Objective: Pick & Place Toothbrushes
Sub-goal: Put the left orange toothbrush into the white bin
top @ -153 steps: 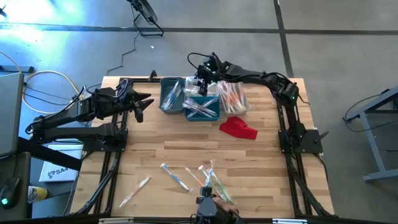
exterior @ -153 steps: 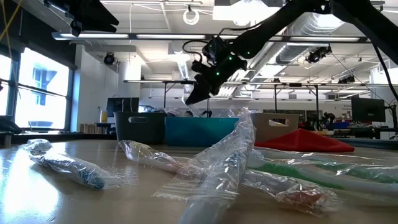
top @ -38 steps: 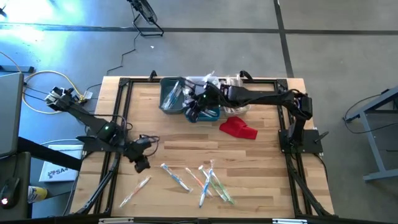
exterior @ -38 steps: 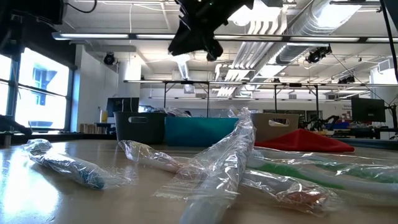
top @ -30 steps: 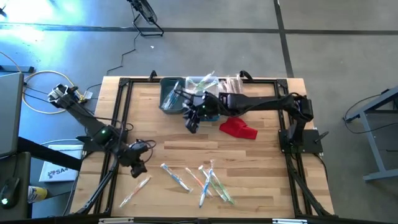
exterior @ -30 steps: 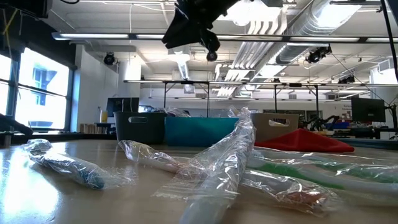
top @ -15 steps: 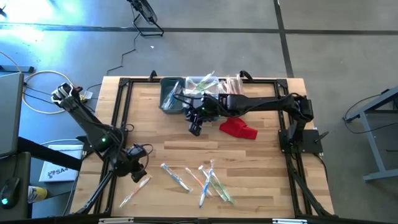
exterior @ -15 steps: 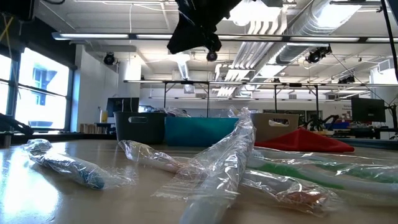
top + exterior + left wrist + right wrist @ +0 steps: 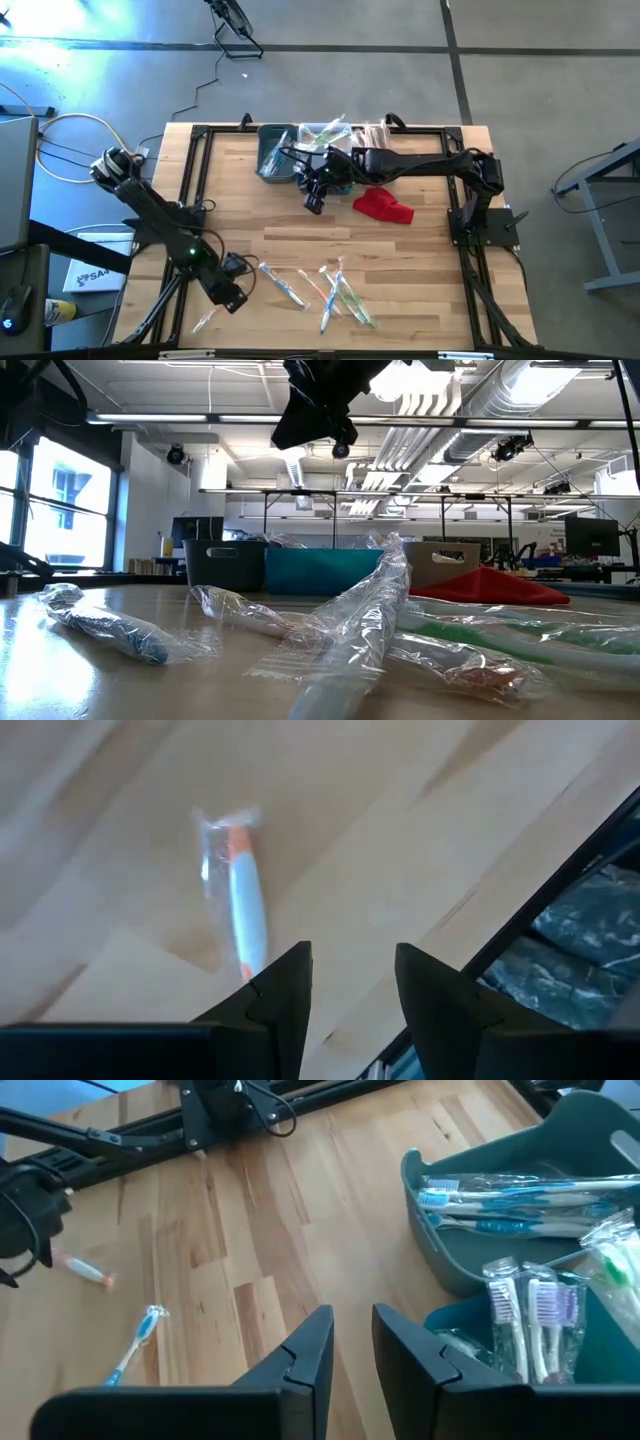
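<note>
Several wrapped toothbrushes [image 9: 335,292] lie flat on the wooden table near its near edge, and they fill the foreground of the low view [image 9: 370,620]. One wrapped toothbrush with an orange end [image 9: 240,910] lies apart at the near left [image 9: 210,315]. My left gripper [image 9: 233,297] hovers over it, open and empty [image 9: 350,975]. My right gripper [image 9: 314,203] hangs high over the table just in front of the bins, open and empty [image 9: 352,1350]; it also shows in the low view [image 9: 315,410]. More toothbrushes lie in the bins.
A grey bin [image 9: 272,158], a teal bin [image 9: 340,180] and a whitish bin [image 9: 378,152] stand in a row at the far edge. The grey bin [image 9: 520,1200] holds blue-handled toothbrushes. A red cloth [image 9: 383,206] lies to the right of my right gripper. Bare wood lies between.
My left gripper has gone toward the table's near edge, arriving over the lone toothbrush at the near left. My right gripper has stayed about where it was in front of the bins. No toothbrush has moved.
</note>
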Available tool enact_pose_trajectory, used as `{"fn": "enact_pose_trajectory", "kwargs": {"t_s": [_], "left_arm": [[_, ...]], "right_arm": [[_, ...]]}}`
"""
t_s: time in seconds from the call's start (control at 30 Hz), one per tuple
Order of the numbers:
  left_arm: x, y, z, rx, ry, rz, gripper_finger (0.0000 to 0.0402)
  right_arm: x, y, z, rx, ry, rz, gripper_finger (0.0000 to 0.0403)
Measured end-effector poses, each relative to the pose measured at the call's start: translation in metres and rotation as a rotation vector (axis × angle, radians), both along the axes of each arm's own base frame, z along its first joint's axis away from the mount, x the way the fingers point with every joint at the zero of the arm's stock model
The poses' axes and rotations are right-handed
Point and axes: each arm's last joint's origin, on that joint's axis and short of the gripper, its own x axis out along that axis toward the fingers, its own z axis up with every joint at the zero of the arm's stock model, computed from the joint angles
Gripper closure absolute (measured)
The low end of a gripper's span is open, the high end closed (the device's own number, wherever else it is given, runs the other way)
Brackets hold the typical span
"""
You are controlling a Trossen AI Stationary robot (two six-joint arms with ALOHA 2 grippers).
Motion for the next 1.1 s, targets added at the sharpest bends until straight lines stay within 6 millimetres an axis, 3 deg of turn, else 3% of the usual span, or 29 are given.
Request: {"fn": "enact_pose_trajectory", "kwargs": {"t_s": [0.17, 0.53, 0.8, 1.1], "left_arm": [[0.0, -0.014, -0.007, -0.03, 0.004, -0.041, 0.0258], [-0.029, -0.037, -0.009, -0.095, 0.115, 0.038, 0.0258], [-0.034, -0.04, -0.009, -0.127, 0.167, 0.128, 0.0258], [-0.032, -0.038, -0.009, -0.091, 0.111, 0.167, 0.0258]], "right_arm": [[0.0, 0.001, 0.0, 0.001, 0.001, 0.003, 0.0337], [0.0, 0.001, 0.0, -0.012, 0.002, 0.015, 0.0337], [0.0, 0.001, 0.0, -0.02, 0.003, 0.021, 0.0337], [0.0, 0.0, 0.0, -0.04, 0.005, 0.036, 0.0337]]}}
